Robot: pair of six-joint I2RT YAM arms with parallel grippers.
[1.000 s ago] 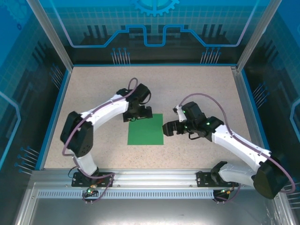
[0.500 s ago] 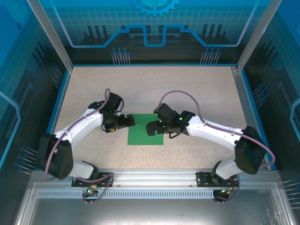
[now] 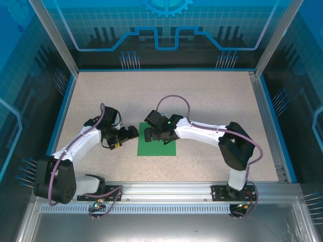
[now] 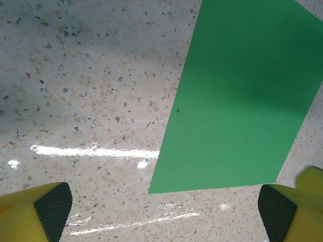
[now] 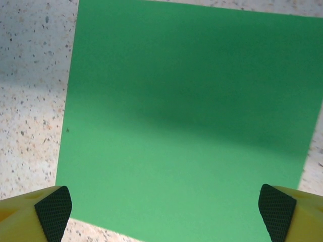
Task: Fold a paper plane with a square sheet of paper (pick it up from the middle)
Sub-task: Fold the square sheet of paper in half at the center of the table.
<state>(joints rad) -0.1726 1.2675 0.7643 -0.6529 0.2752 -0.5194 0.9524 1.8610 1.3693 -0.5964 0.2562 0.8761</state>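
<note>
step: approach, no crease yet. square sheet of paper [image 3: 160,149] lies flat on table [image 3: 212,101]. right gripper [image 5: 165,206] above sheet, jaws wide. left gripper [image 4: 166,209] just off sheet's left edge, jaws wide (nothing held). next: likely lower onto sheet's middle, pinch it up.

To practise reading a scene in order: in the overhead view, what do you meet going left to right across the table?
Black left gripper → flat square sheet of green paper → right arm's black elbow joint. The right gripper hangs over the sheet, so it is left out.
</note>
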